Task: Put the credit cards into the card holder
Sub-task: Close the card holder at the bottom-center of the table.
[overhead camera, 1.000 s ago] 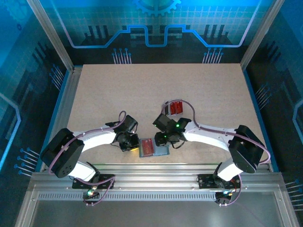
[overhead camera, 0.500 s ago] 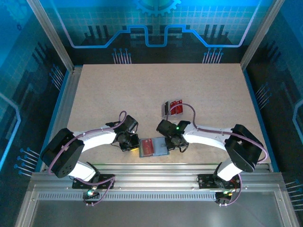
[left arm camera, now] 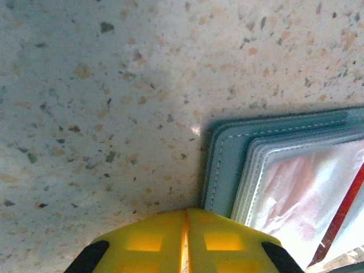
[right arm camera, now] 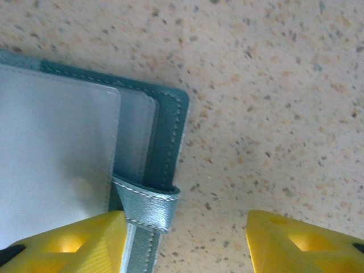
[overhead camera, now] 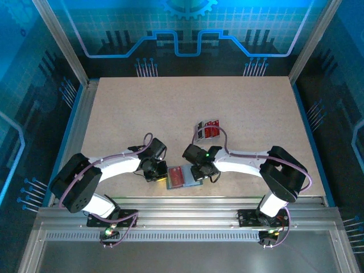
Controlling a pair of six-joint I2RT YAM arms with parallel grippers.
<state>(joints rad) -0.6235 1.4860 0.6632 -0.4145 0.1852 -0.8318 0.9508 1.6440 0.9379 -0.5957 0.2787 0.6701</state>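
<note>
card holder (overhead camera: 194, 182): lies open and flat at the near edge of the table (overhead camera: 170, 108), about midway along it, clear sleeves up.
red card (overhead camera: 177, 177): lies on the holder's left half. In the left wrist view its edge shows under a clear sleeve, so it looks pocketed, though I can't confirm it is fully seated.
loose credit cards (overhead camera: 208, 131): small stack, red with a silver-grey edge, toward the table's middle and well apart from the holder.
tab clasp (right arm camera: 149, 207): sticks out from the holder's right edge, between the right fingers.
left gripper (left arm camera: 185, 233): fingertips closed against each other, nothing between them. They sit on or just at the holder's left edge — probably pinning it down.
right gripper (right arm camera: 182, 242): jaws spread wide and empty, low over the holder's right edge, one finger above the sleeves and the other above bare table.
step: my read is between cards — holder held open, more cards to load.
next move: right arm needs to stay at the holder's right side and hold it steady. The left should move right onto the red card.
arm pose: both forearms run low along the near edge and meet at the holder, wrists pointing down.
</note>
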